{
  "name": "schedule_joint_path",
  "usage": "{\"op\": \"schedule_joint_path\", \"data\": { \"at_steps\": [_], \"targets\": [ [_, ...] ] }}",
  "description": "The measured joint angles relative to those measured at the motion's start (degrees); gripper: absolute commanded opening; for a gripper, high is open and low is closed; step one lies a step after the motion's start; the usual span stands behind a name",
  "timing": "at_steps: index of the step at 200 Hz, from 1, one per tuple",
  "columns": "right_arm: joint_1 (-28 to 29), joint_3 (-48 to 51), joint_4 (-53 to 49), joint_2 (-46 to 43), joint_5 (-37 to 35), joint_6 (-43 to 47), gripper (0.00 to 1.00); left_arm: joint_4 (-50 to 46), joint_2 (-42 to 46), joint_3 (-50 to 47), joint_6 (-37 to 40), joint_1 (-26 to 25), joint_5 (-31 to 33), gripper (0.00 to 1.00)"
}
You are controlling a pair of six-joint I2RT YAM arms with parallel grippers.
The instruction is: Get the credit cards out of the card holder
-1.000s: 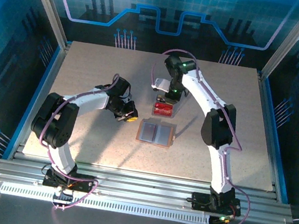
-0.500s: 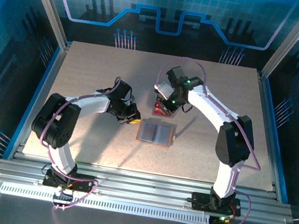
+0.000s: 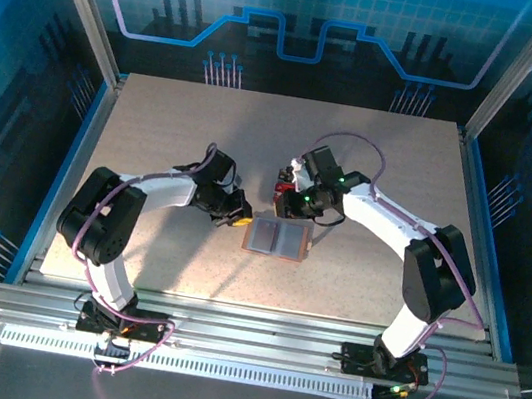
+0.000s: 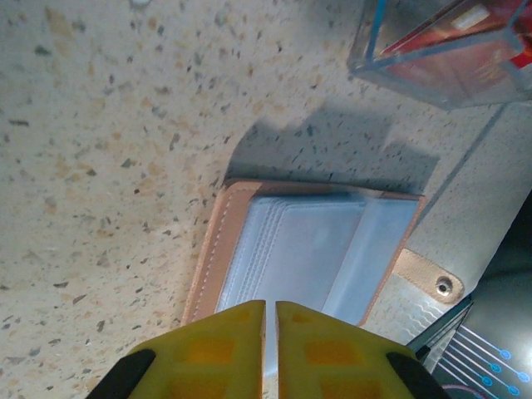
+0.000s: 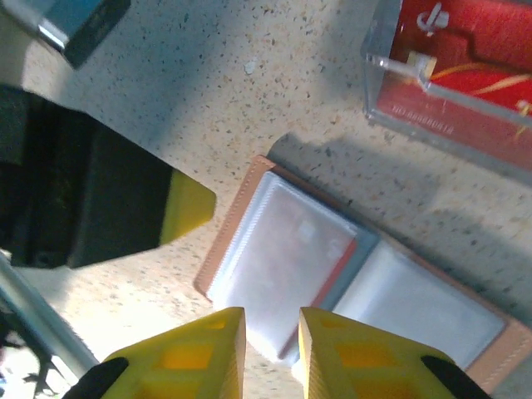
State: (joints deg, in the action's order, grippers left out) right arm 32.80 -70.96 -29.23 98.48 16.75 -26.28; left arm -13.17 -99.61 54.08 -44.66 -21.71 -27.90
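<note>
The card holder (image 3: 277,237) lies open and flat on the table, tan rim around grey clear pockets (image 4: 299,249). A red credit card edge (image 5: 347,259) shows inside its left pocket in the right wrist view. My left gripper (image 3: 239,219) is at the holder's left edge, its yellow fingers (image 4: 216,345) shut with only a thin slit between them. My right gripper (image 5: 272,332) hovers over the holder's far edge, open by a narrow gap with nothing in it. The holder's closing tab (image 4: 432,279) sticks out to the side.
A clear plastic tray (image 5: 391,100) holding red cards (image 5: 474,41) stands just beyond the holder, partly under my right arm (image 3: 375,212). Speckled table (image 3: 157,122) spreads out on all sides. The left gripper's finger (image 5: 184,212) sits close to the right gripper.
My right arm has swung from above the clear tray down toward the holder. My left gripper has crept right to the holder's left edge.
</note>
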Motion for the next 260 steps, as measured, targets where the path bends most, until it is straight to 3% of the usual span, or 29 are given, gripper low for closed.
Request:
{"op": "schedule_joint_path", "data": {
  "at_steps": [33, 71, 260],
  "targets": [
    [0.0, 3.74, 6.56, 1.11, 6.51, -9.7, 0.24, 0.74, 0.0, -1.03, -0.87, -1.38, -0.02, 0.02],
    [0.04, 6.08, 9.42, 3.48, 9.46, -14.93, 0.27, 1.99, -0.79, -1.33, -1.79, -2.14, -0.02, 0.0],
    [1.44, 4.68, 10.08, 11.04, 11.37, -17.25, 0.31, -0.07, -2.91, -1.4, -1.29, -2.14, 1.53, 0.0]
  ]
}}
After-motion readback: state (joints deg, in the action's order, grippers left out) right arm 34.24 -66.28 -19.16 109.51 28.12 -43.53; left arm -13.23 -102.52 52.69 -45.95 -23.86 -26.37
